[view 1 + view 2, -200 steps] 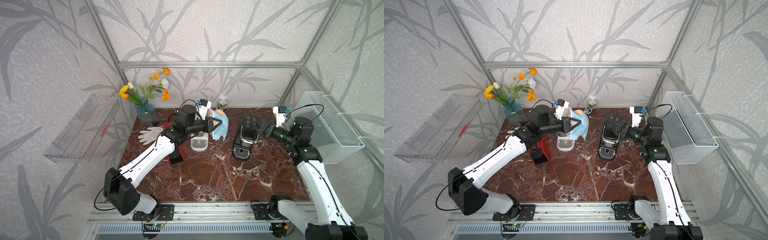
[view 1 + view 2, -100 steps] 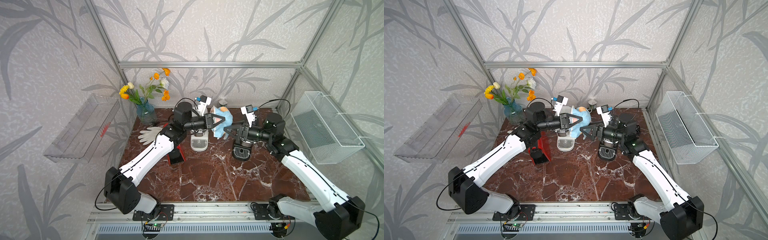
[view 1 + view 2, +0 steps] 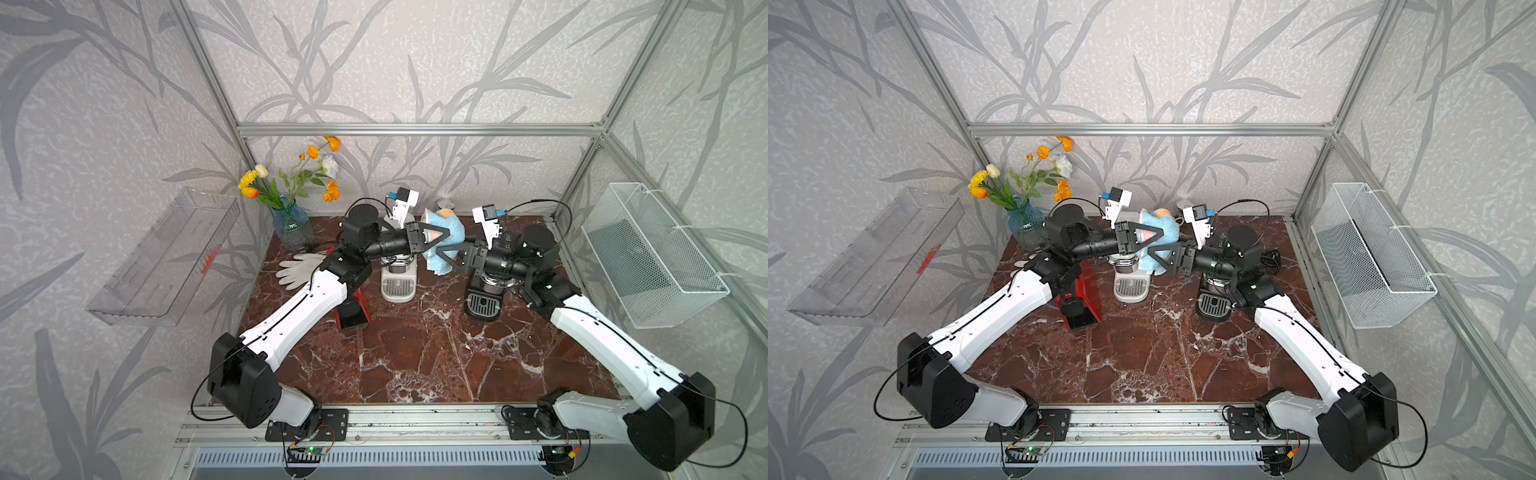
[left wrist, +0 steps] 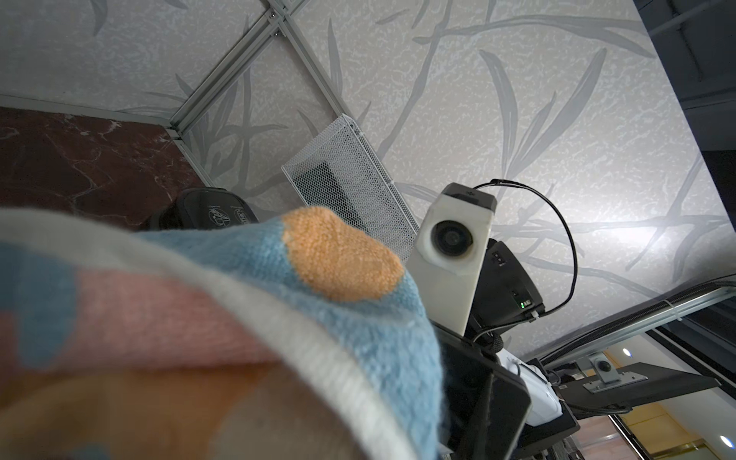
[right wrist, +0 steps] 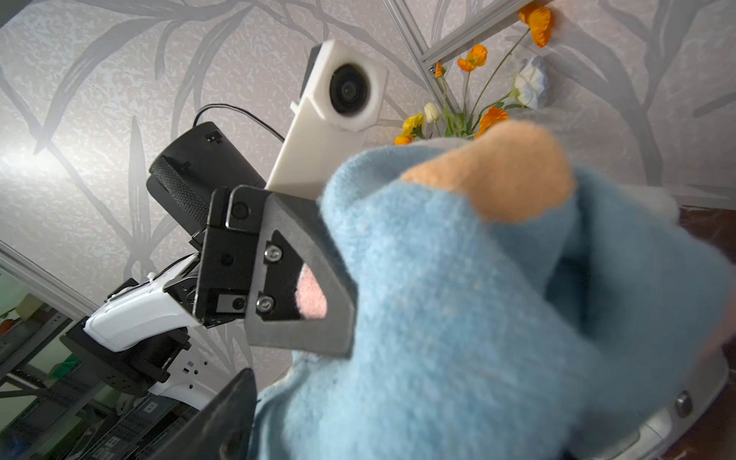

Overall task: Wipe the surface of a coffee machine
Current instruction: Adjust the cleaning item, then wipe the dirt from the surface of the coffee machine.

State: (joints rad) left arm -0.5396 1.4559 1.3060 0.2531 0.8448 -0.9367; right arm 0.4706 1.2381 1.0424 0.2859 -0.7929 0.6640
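Observation:
A blue cloth [image 3: 455, 226] [image 3: 1170, 237] with orange and pink patches hangs in the air above the white coffee machine [image 3: 398, 278]. My left gripper [image 3: 444, 233] is shut on its upper part. In the left wrist view the cloth [image 4: 358, 330] hides those jaws. My right gripper [image 3: 436, 254] reaches in from the right, open, with its jaws around the cloth's lower part. In the right wrist view the cloth [image 5: 458, 298] fills the space between my jaws. One finger [image 5: 223, 418] shows beside it and the other is hidden.
A black coffee machine [image 3: 484, 299] stands under my right wrist and a red one [image 3: 351, 311] under my left forearm. At the back left are a flower vase [image 3: 291, 224] and white gloves [image 3: 299, 268]. A wire basket [image 3: 648, 257] hangs on the right wall and a clear tray [image 3: 166, 257] on the left.
My right arm has swung left from the black coffee machine to the cloth, and its jaws have narrowed slightly. My left gripper has raised the cloth a little.

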